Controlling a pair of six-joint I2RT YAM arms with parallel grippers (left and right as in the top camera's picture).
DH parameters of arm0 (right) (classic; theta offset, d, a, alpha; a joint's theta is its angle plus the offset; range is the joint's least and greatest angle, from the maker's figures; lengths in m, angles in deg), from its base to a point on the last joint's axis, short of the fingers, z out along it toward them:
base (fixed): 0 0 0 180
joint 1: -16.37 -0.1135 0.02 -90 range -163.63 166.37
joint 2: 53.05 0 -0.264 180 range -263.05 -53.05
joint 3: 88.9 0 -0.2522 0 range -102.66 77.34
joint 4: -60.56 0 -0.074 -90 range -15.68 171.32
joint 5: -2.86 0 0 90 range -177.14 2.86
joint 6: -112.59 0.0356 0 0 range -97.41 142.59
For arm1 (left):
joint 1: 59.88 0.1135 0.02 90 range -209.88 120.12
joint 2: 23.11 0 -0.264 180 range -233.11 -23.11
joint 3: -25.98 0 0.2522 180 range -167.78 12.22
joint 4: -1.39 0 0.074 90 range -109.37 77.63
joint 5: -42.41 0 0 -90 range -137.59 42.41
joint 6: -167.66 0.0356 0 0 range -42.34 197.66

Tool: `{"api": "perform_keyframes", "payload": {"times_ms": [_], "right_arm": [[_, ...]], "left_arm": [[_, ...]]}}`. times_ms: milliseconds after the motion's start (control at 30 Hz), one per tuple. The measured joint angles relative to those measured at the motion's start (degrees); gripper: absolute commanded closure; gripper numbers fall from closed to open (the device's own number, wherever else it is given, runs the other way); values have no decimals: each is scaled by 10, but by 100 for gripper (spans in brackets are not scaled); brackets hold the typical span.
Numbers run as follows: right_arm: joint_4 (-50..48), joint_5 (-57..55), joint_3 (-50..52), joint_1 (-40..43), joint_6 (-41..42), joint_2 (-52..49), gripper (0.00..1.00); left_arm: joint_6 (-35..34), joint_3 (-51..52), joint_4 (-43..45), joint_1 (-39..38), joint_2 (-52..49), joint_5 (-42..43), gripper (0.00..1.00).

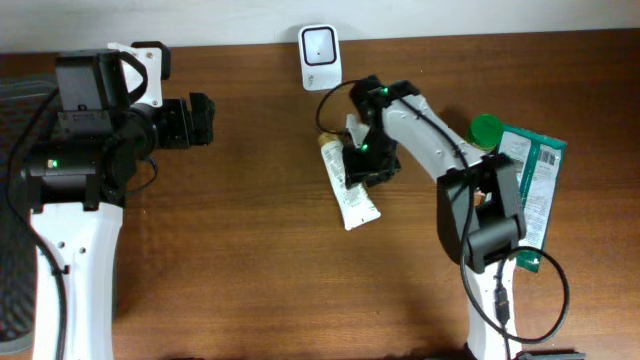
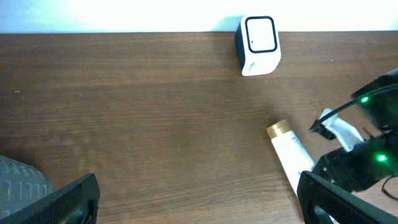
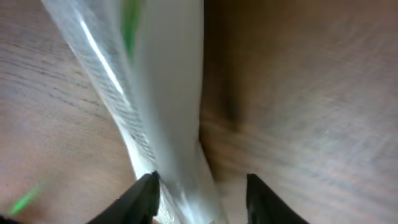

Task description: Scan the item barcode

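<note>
Right hand loose about the tube
Fingers apart, it straddles the white tube without clamping it. The tube lies on the worktop near the scanner. Lifted thus, it could slip. Left hand gapes empty.

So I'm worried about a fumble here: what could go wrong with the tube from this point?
The right gripper straddles the tube loosely, a gap beside one finger: lifting now could leave it behind or let it slip. No barcode shows on the tube, so it may face away from the scanner.
</note>
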Motion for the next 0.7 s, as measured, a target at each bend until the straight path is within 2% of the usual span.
{"api": "perform_keyframes", "payload": {"times_ms": [200,400,533,700], "right_arm": [[7,66,2,48,-87,49,39],[34,172,16,115,-184,106,35],[-32,211,97,120,-207,105,34],[-196,248,238,99,-184,100,34]], "left_arm": [[0,0,0,0,0,0,1],[0,0,0,0,0,0,1],[0,0,0,0,0,0,1],[0,0,1,0,0,0,1]]}}
